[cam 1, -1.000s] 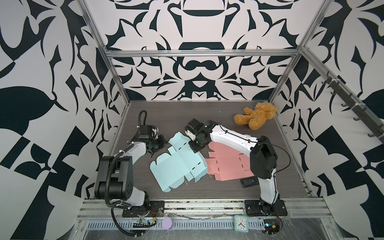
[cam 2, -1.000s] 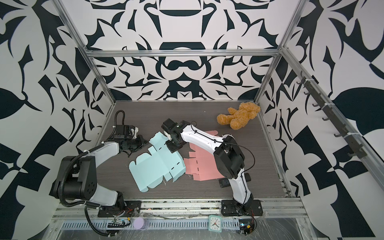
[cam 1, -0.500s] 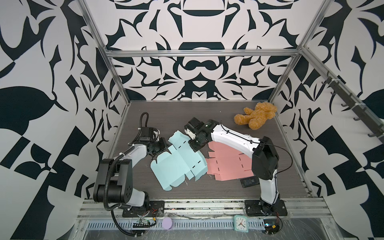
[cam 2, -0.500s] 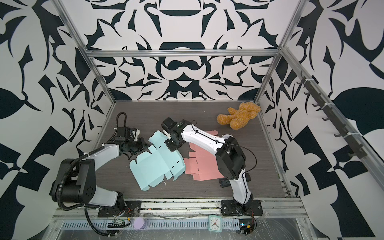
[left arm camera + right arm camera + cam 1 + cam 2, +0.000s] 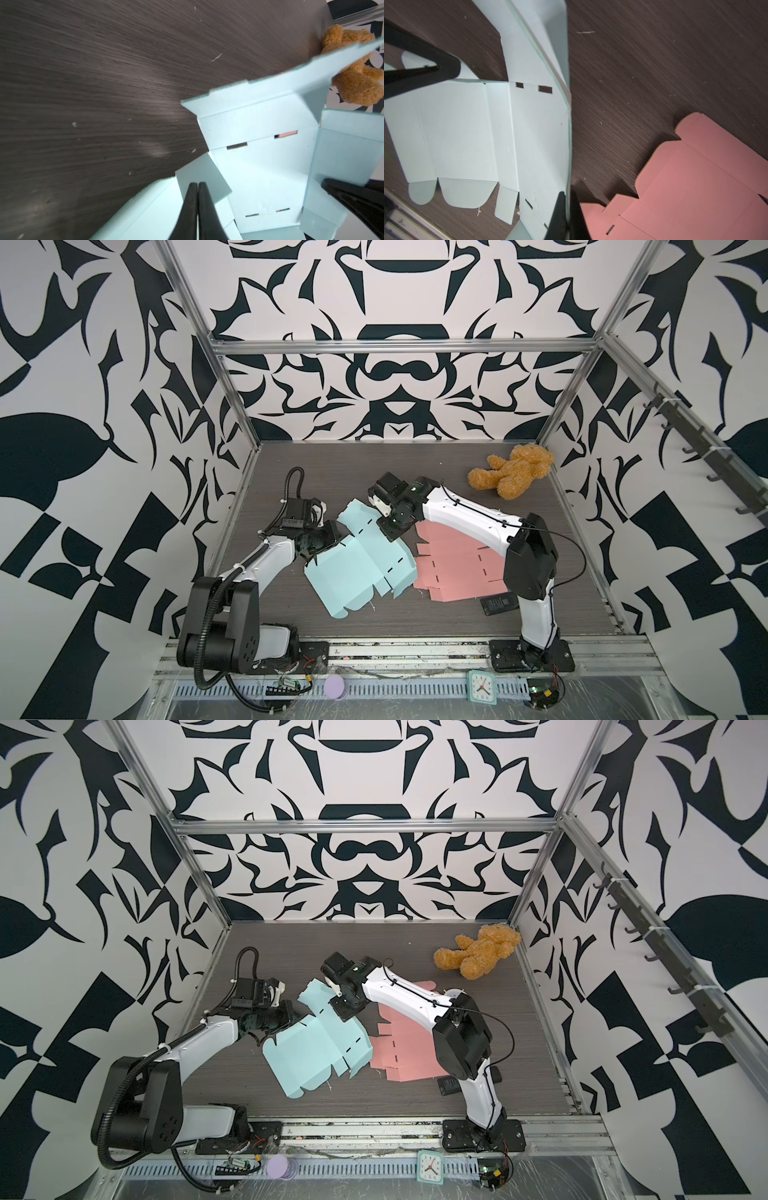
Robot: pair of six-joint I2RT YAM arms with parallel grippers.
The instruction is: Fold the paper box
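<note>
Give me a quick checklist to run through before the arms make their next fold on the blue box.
1. Hold by right gripper: ok, shut on a raised panel edge of the light blue box blank.
2. Pinch by left gripper: cannot tell; shut, tips over a small flap.
3. Overlap with pink box blank: not ok, the blue edge lies over it.
4. Keeping teddy bear out of the way: ok, far corner.
5. Folding done: not ok, mostly flat.
</note>
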